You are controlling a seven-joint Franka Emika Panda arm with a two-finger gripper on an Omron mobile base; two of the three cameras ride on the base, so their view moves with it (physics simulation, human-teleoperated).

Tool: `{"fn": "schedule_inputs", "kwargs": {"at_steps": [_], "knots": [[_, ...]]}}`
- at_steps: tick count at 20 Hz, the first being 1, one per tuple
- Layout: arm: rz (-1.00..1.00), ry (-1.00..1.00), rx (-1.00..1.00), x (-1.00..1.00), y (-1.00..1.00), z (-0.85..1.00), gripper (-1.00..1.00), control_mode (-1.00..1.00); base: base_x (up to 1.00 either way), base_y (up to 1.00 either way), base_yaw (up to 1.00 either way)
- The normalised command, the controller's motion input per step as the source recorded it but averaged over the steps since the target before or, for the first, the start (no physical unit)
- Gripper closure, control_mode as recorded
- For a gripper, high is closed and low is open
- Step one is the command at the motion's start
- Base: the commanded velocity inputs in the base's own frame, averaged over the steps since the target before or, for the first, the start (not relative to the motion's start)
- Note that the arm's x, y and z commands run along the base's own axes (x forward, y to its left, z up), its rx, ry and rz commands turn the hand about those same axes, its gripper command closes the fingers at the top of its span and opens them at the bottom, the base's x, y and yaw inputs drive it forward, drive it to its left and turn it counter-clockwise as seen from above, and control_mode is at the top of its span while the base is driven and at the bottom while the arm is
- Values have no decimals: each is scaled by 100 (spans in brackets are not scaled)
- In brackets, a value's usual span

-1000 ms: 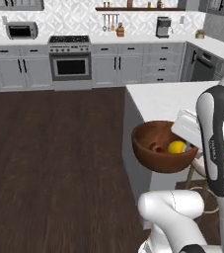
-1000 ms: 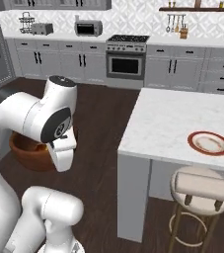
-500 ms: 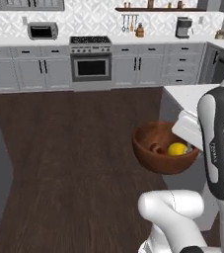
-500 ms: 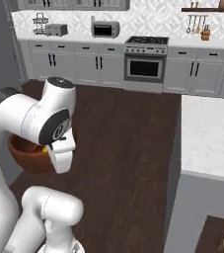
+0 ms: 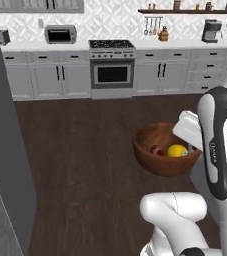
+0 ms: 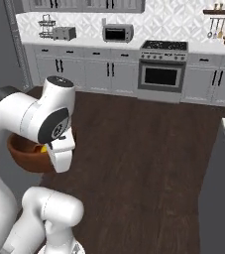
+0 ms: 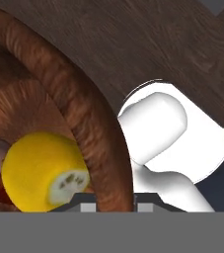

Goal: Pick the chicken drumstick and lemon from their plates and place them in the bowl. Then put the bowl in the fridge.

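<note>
Clamped on the bowl's thick wall, the gripper [image 7: 114, 195] is pinching the rim between its two nearly closed fingertips, one inside the bowl [image 5: 164, 150] and one outside, as the hand view is showing. That dark reddish-brown wooden bowl is hanging in the air above the dark plank floor [image 5: 85, 150], carried at the end of the white arm, well clear of any worktop. The lemon [image 5: 177, 150] is sitting inside it, bright yellow, close against the wall the gripper is holding. Beside the lemon, a brown piece that looks like the chicken drumstick [image 5: 157, 150] is lying deeper in the bowl. From the right base view, the bowl [image 6: 27, 154] is peeking out from behind the arm. Across the room, a stove [image 5: 112, 67] is standing among grey cabinets [image 5: 45, 77].
</note>
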Motion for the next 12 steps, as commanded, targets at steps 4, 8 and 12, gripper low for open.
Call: {"fn": "schedule_inputs", "kwargs": {"at_steps": [4, 8, 12], "knots": [[0, 0, 0, 0, 0, 0, 100, 100, 100, -10, 4], [0, 0, 0, 0, 0, 0, 100, 100, 100, -15, 12], [0, 0, 0, 0, 0, 0, 100, 100, 100, -1, 8]]}}
